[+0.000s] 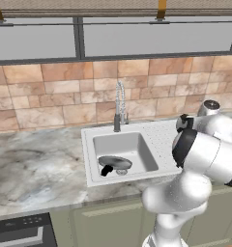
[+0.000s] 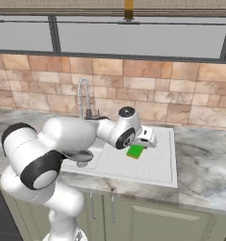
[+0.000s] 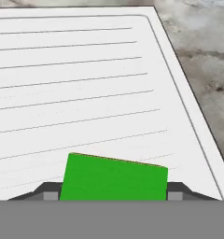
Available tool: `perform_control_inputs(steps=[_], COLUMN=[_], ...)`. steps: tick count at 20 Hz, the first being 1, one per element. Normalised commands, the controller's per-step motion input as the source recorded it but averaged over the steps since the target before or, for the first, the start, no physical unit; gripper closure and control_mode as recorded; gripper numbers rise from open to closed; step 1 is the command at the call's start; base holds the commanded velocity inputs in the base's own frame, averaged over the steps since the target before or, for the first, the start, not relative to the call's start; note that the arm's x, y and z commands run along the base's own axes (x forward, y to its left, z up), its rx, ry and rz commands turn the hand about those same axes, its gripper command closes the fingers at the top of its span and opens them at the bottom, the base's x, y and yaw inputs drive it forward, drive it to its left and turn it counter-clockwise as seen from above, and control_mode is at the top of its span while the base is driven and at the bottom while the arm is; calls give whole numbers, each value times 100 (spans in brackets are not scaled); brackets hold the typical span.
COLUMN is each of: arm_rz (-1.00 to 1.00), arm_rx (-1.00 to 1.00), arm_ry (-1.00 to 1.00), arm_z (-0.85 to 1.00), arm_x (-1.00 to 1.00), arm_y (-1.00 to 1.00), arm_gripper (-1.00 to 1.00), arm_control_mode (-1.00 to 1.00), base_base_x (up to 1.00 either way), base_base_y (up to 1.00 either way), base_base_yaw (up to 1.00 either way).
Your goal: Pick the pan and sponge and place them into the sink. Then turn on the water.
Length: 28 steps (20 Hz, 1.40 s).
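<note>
1. You see the pan (image 1: 115,163) lying in the basin of the sink (image 1: 96,179), low at the bottom, with its short black handle pointing to the front left corner. In the right base view only a part of its rim shows, behind the arm.
2. The sponge (image 2: 135,151) is held in the jaws above the ribbed draining board of the sink, on the side away from the basin, with its green face up. In the hand view a thin yellow-brown line shows along its far edge.
3. The tool (image 3: 113,192) is directly at the sponge. In the hand view you see one dark finger tip at each long side of the sponge, and the sponge sits between them.
4. The jaws stand about as wide as the sponge's short side. The tips press on the sponge, and the sponge is lifted from the board.
5. In the right base view the hand of the arm is over the draining board, just above the sponge, and the arm reaches across the front of the basin.
6. The faucet (image 1: 119,106) stands upright behind the basin, at the back edge of the sink. It has a coil spring around its neck.
7. The table (image 1: 36,169) is of grey marble and goes around the sink on both sides.
</note>
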Motion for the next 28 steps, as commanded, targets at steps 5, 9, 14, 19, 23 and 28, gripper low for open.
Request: perform_control_inputs(steps=[5,9,14,19,23,28], arm_rz=[4,4,4,5,6,8], arm_rx=[0,0,0,0,0,0], arm_ry=[-3,0,0,0,0,0], arm_z=[23,23,20,3,0,-8], arm_x=[-5,0,0,0,0,0], arm_y=[98,97,90,82,71,51], arm_gripper=[100,100,100,100,100,100], arm_control_mode=[-100,-100,-100,-100,-100,-100], base_base_x=[0,0,0,0,0,0], base_base_y=[0,0,0,0,0,0], base_base_yaw=[0,0,0,0,0,0])
